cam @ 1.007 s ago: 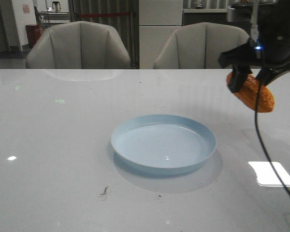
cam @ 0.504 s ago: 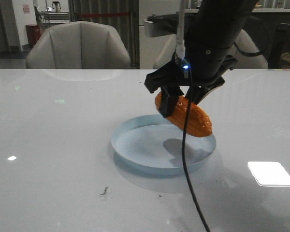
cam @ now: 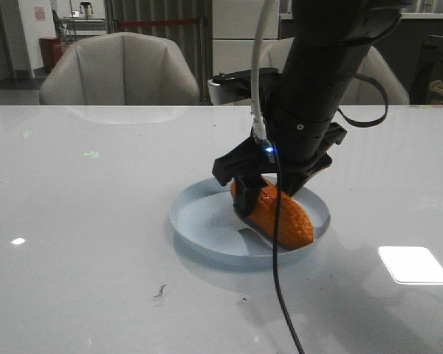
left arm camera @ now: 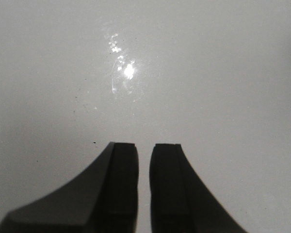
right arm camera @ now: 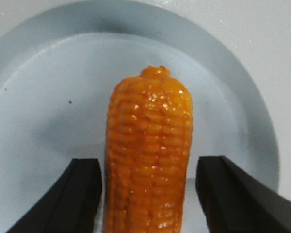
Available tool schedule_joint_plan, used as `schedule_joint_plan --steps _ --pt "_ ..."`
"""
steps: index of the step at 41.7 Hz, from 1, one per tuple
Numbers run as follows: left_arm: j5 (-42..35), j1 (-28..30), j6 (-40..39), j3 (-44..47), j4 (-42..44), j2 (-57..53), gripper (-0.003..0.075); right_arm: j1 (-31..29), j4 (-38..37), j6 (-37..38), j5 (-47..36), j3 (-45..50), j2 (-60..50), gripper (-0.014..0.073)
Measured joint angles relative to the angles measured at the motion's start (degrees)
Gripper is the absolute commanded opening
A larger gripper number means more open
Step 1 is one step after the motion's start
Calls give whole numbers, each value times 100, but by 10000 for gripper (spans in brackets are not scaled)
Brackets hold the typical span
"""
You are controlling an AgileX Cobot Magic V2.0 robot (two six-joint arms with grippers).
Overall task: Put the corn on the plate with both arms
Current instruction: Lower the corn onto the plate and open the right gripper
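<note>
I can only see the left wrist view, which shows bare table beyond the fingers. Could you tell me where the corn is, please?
Observer: In the front view, the corn is inside the pale blue plate, under the right gripper.
Operator: Thank you. Is the right gripper clamped on it?
Observer: No. The right wrist view shows its fingers spread wider than the cob, with plate visible between the cob and one finger.
Operator: And is my left arm anywhere near the plate?
Observer: The front view shows no left arm at all, only the right one over the plate.
</note>
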Motion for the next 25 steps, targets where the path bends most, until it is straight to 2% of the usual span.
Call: schedule_joint_plan --steps 7,14,21,25 --pt "0 0 0 0 0 0 176 0 0 0 -164 -38 0 583" --pt "52 0 0 0 0 0 176 -48 -18 0 212 -353 -306 583" --pt "115 0 0 0 0 0 176 -442 -18 193 874 -779 -1135 583" --pt "115 0 0 0 0 0 176 -860 -18 297 1263 -824 -1843 583"
